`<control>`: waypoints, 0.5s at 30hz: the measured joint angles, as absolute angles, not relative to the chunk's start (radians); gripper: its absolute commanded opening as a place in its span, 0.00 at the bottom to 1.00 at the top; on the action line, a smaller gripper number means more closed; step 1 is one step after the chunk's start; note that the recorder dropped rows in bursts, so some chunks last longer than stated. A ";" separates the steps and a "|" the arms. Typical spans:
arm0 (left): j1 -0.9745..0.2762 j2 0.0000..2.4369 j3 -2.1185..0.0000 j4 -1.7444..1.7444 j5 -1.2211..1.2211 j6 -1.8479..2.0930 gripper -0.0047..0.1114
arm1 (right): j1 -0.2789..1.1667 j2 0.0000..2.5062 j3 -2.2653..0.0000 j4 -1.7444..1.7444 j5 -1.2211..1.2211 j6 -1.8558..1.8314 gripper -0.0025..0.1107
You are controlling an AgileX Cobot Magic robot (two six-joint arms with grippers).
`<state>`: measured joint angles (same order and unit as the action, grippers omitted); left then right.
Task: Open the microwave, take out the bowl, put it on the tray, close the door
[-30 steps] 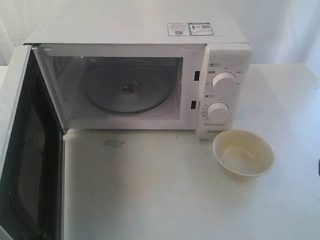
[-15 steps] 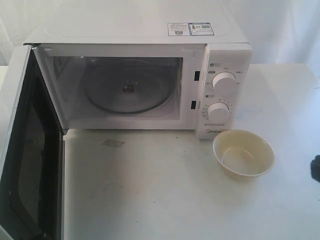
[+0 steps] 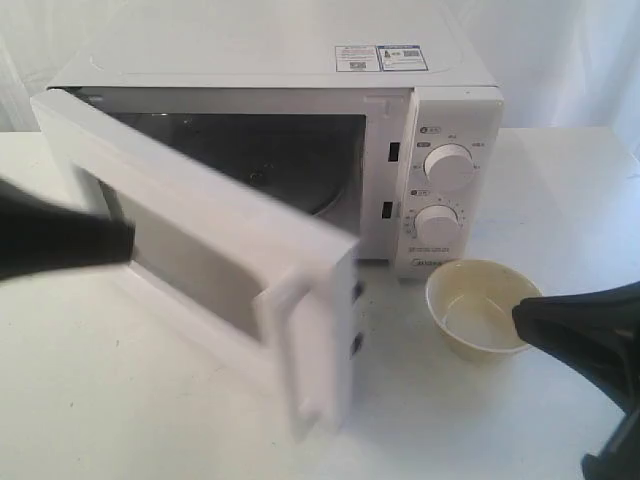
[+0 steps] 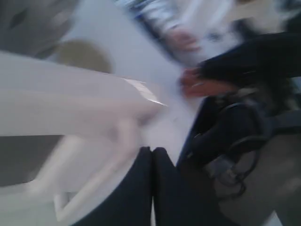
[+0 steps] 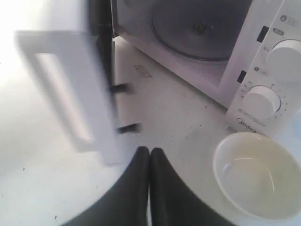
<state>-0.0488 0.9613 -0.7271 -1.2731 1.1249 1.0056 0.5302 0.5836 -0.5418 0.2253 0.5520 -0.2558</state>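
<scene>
Cream bowl (image 3: 478, 305) (round, glossy) beside boxy microwave (image 3: 280, 60)

White microwave (image 3: 260, 60), cream-yellow bowl (image 3: 478, 306)

The door (image 3: 215, 265) is blurred — left arm (image 3: 55, 243) cropped.

I'm at a staged lab bench, no kitchen here: white cloth backdrop (image 3: 565, 60), white table (image 3: 120, 400), one microwave (image 3: 250, 60), dark cables (image 4: 235, 160) alongside.
</scene>
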 measured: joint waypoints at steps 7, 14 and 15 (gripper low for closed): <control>-0.049 0.941 -0.764 -1.197 0.818 1.028 0.04 | 0.530 0.894 -0.647 0.243 0.348 -0.313 0.02; -0.049 0.814 -0.756 -0.954 0.769 0.846 0.04 | 0.530 1.257 -0.830 0.245 0.081 -0.385 0.02; -0.049 0.789 -0.739 -0.898 0.745 0.795 0.04 | 0.530 1.281 -0.853 0.245 0.067 -0.387 0.02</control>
<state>-0.0488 0.7888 -0.7391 -0.8983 0.7448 0.7953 0.5302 1.2805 -0.8530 0.2448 0.0671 -0.3872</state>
